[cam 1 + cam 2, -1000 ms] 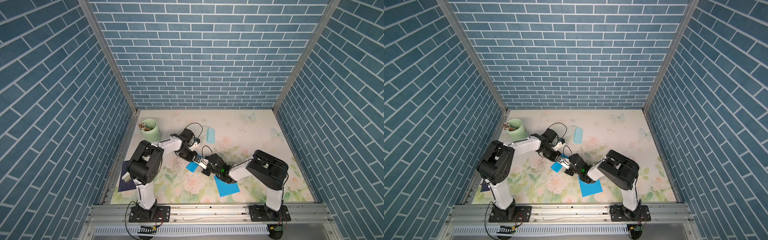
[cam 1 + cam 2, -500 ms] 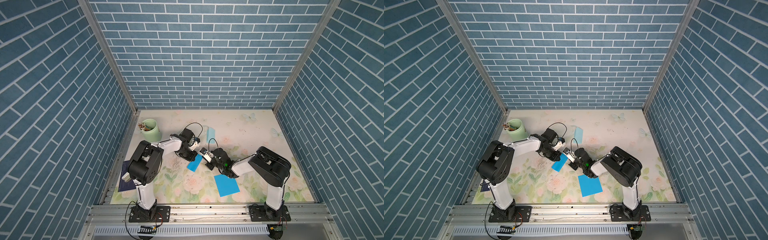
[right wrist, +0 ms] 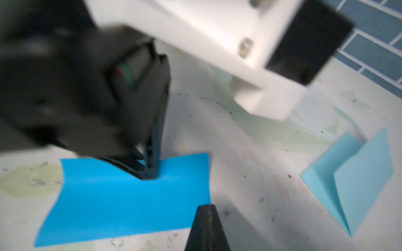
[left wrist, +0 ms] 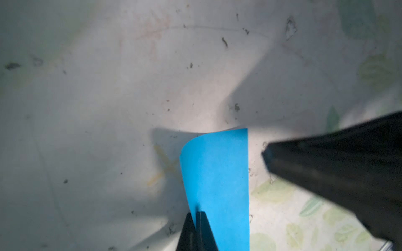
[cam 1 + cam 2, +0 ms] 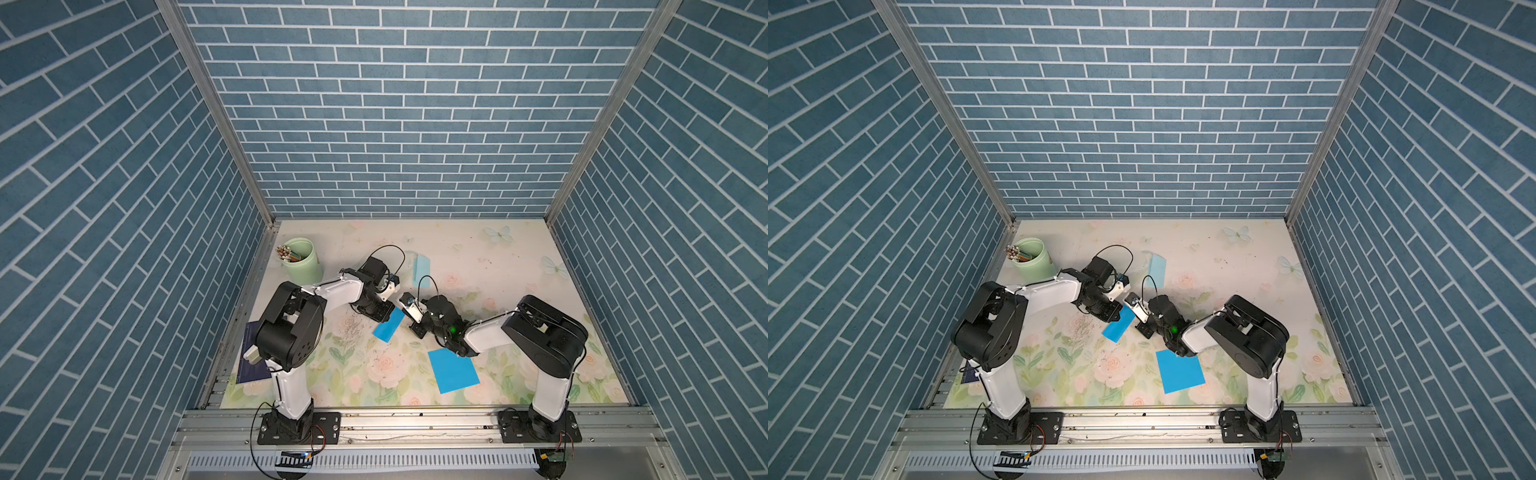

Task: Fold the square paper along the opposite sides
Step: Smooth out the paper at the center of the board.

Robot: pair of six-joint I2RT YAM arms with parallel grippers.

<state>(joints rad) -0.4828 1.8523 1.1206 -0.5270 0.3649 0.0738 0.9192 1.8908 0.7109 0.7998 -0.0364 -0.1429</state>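
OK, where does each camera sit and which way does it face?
Both top views: high over the near rail, facing down at the floral table; left arm, right arm whole.
Left wrist: on the left arm, facing down its shut left pincer onto the folded blue paper; right pincer intrudes.
Right wrist: on the right arm, facing past its shut pincer toward that paper, left pincer, pale folded paper.
Shared: both wrist views show the folded blue paper.

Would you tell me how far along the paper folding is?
Done: the pale paper lies folded. In hand: the blue paper is doubled over, left gripper pressing it, right gripper beside its edge. Left: its fold looks unflattened; the flat square is unfolded.
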